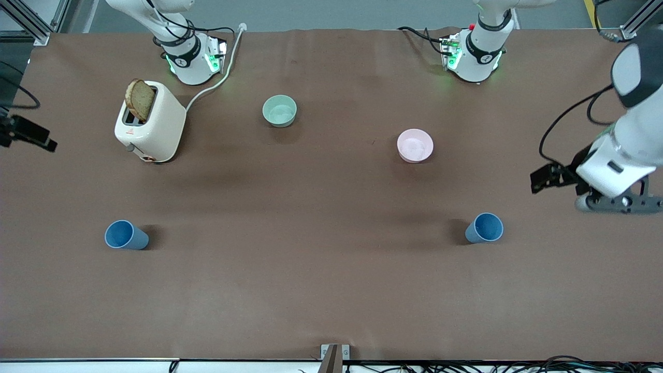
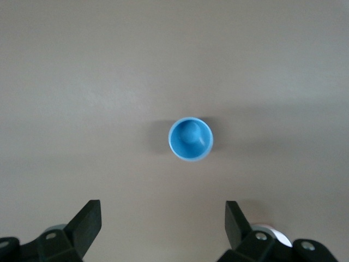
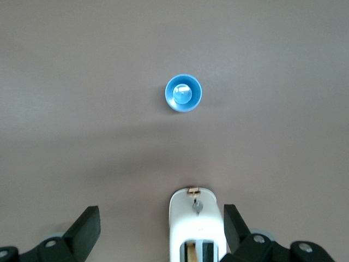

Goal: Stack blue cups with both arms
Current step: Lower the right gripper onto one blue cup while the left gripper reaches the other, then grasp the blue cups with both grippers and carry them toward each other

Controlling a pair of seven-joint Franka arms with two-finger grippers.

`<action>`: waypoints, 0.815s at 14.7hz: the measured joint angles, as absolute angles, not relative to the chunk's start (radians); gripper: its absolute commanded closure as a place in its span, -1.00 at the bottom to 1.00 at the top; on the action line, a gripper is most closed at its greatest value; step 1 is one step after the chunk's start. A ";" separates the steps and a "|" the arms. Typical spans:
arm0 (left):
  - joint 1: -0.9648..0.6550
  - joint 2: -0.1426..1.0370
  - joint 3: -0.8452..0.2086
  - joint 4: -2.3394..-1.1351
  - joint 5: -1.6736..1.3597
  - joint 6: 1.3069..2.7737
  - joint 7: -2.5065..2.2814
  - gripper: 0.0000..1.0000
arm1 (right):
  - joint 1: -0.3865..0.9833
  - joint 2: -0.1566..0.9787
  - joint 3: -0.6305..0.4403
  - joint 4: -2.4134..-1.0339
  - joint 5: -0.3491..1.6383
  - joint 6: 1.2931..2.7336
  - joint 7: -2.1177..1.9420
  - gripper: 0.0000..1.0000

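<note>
Counter (image 1: 331,290) carried everything, and both cups stood upright on it, well apart. The left tool (image 2: 163,232) hung high with its fingers apart, and one blue cup (image 2: 190,139) stood below it, nothing held. The right tool (image 3: 162,234) was also spread wide and empty, above the toaster (image 3: 196,229), with the other blue cup (image 3: 183,93) past it. The cups looked light, stiff and perhaps a little slippery; I would grip each by the wall near the rim.

Two blue cups (image 1: 126,235) (image 1: 485,228), pale green bowl (image 1: 279,110), pink bowl (image 1: 415,145), cream toaster (image 1: 150,122), brown table (image 1: 321,280).
</note>
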State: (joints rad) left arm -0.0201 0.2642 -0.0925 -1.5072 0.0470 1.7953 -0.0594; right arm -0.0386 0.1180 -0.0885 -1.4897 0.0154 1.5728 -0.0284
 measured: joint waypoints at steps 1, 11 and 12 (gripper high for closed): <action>-0.016 0.296 -0.092 -1.513 0.057 1.830 -0.059 -1.00 | -0.051 0.165 -0.091 -1.508 0.015 1.635 -0.064 -1.00; -0.009 0.478 -0.098 -1.653 0.060 2.051 -0.059 -0.85 | -0.119 0.546 -0.094 -1.594 0.015 2.123 -0.257 -1.00; -0.009 0.490 -0.098 -1.661 0.060 2.063 -0.059 -0.75 | -0.120 0.551 -0.094 -1.608 0.015 2.146 -0.261 -1.00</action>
